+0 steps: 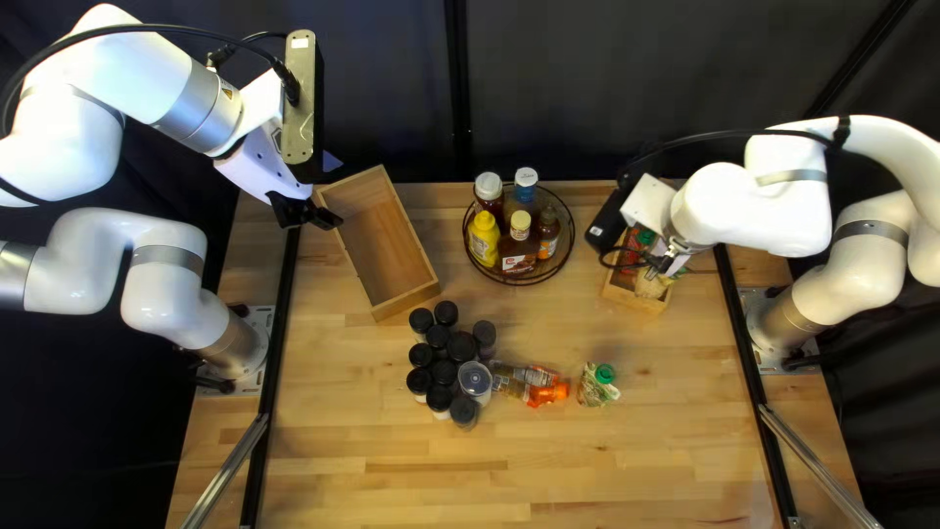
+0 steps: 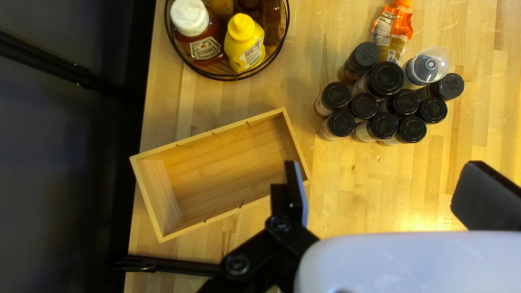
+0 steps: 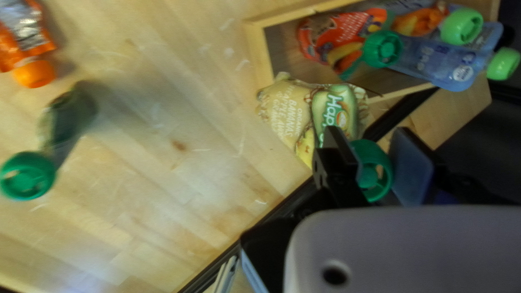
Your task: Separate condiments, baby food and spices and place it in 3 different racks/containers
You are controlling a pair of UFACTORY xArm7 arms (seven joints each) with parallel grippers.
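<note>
In the top left view my left gripper (image 1: 305, 212) is over the far-left end of the empty wooden box (image 1: 389, 240); its own view shows the gripper (image 2: 386, 198) open, nothing between its fingers. My right gripper (image 1: 672, 263) is at the right wooden box (image 1: 636, 298). In the right wrist view that gripper (image 3: 374, 168) is shut on the green cap of a beige pouch (image 3: 287, 111), which hangs beside the box holding several pouches (image 3: 434, 59). Black-capped spice jars (image 1: 443, 372) stand grouped mid-table. Beside them lie an orange-capped pouch (image 1: 529, 382) and a green-capped pouch (image 1: 593, 385).
A round black wire rack (image 1: 516, 281) with several condiment bottles, including a yellow one (image 1: 483, 239), stands between the two boxes near the table's far edge. Black rails (image 1: 279, 323) run along the table's sides.
</note>
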